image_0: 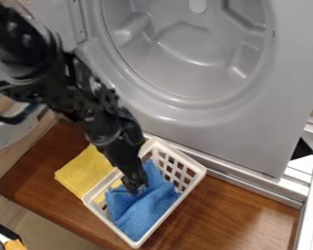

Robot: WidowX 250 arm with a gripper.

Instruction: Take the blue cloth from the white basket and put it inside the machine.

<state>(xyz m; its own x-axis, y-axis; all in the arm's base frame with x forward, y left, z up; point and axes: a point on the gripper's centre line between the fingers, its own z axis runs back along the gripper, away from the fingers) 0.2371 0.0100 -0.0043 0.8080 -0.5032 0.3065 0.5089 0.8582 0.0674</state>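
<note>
Whether the jaws are spread I can't tell; a shallow pinch could drop the blue cloth [145,207] beneath them.

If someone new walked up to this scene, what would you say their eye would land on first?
Probably the large grey machine, its round opening filling much of the top of the view. Next, the bright blue cloth in the white basket on the wooden surface below it, with the black gripper right down at the cloth. A yellow cloth lies just left of the basket in the image.
</note>
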